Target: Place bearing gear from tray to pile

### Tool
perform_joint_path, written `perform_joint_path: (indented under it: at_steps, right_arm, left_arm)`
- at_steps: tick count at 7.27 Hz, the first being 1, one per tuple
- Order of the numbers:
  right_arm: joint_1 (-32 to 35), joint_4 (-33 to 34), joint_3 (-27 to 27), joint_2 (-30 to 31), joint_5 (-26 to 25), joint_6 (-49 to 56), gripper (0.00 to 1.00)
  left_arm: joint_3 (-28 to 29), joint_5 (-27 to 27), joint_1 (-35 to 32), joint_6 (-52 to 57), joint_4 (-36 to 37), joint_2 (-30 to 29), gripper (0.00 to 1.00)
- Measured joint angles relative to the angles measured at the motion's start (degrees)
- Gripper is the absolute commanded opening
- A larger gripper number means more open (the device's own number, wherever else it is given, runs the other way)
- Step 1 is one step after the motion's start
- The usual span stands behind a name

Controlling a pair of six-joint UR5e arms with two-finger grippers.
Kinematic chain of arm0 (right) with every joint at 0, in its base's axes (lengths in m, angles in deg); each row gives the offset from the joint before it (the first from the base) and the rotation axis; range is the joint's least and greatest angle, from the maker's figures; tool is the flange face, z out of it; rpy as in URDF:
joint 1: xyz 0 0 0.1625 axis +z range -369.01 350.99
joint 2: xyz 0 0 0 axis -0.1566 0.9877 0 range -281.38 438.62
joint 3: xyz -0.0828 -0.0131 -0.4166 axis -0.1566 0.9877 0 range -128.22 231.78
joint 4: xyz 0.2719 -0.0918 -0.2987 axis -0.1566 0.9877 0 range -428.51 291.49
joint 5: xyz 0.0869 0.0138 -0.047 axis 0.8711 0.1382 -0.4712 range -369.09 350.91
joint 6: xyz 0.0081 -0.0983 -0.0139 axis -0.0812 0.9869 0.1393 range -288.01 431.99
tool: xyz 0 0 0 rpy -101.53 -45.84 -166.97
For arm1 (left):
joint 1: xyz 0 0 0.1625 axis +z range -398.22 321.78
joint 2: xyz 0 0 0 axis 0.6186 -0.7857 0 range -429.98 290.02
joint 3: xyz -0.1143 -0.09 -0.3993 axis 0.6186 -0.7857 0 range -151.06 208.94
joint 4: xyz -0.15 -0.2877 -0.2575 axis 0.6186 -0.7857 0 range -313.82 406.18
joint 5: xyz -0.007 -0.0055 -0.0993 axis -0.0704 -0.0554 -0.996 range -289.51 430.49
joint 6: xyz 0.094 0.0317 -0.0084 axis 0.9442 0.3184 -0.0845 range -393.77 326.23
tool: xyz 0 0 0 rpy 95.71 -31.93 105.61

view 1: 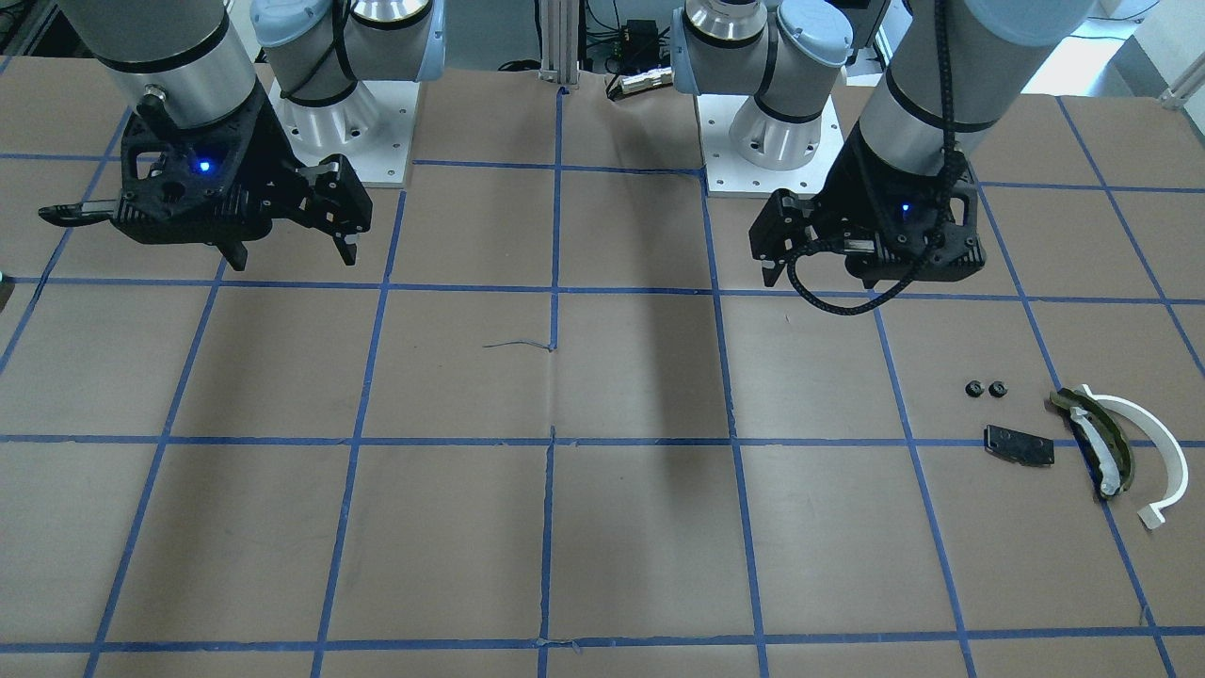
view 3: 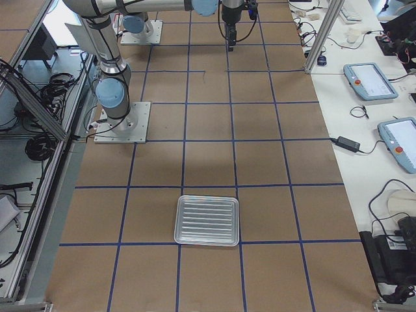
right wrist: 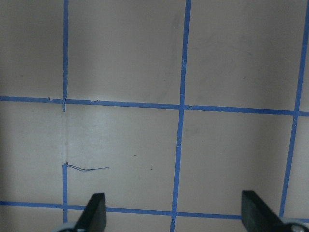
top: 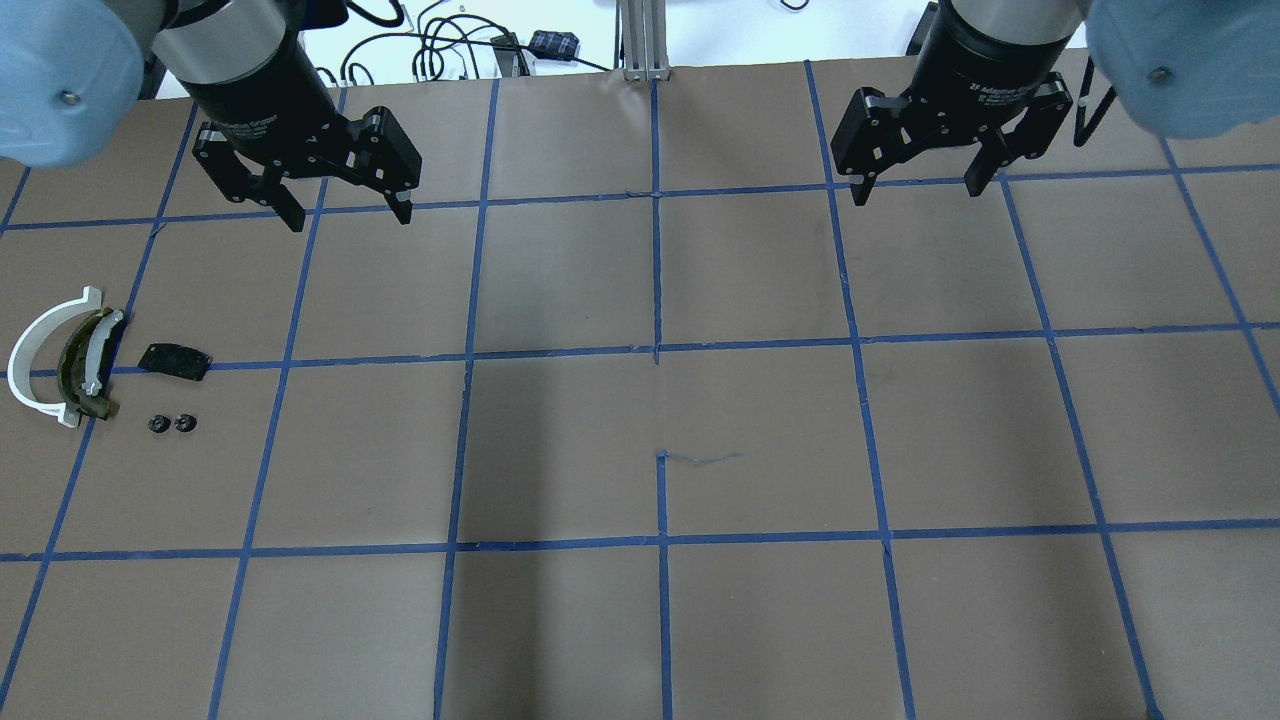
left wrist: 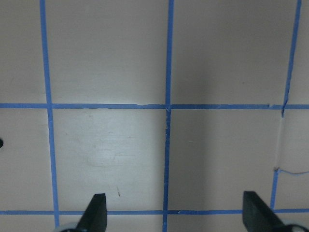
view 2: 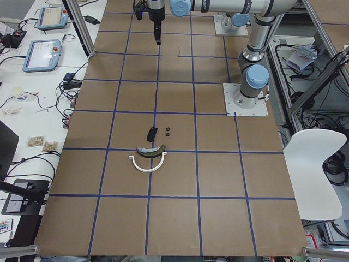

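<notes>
Blue-taped brown table (top: 560, 280), white chair (view 2: 313, 164)

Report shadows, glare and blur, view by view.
Overhead exterior: two soft shadow bands cross the table; the blue joint caps at the top corners are blurred. Both wrist views: evenly exposed, the brown surface a dull grey-brown, with a faint sheen mid-frame.

the table (top: 760, 440) is covered with brown paper, matt and a little creased, and crossed by smooth blue tape (top: 760, 346) with a faint shine. the black plate (top: 174, 360) looks matt; plastic or metal, i cannot tell. near the black plate, the two small black parts (view 1: 975, 387) are dull. just beside the plate, the olive-and-white piece (view 1: 1097, 443) looks dull, and the white arc (view 1: 1171, 443) touching it looks like smooth matt plastic. the tray (view 3: 207, 221) is pale, ribbed and slightly glossy. the left gripper (top: 350, 220) and right gripper (top: 920, 194) are matt black.
</notes>
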Motion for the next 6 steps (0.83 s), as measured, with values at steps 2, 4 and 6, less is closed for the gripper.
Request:
perform_joint_path:
  at_steps: [2, 4, 6]
  right_arm:
    - [0.0, 0.0, -0.1, 0.0, 0.0, 0.0, 1.00]
    - [0.0, 0.0, -0.1, 0.0, 0.0, 0.0, 1.00]
    - [0.0, 0.1, -0.1, 0.0, 0.0, 0.0, 1.00]
  left_arm:
    - [0.1, 0.2, 0.7, -0.1, -0.2, 0.3, 1.00]
    - [0.3, 0.0, 2.0, -0.1, -0.9, 1.3, 1.00]
    - [0.0, -0.4, 2.2, 0.0, -1.0, 1.6, 1.00]
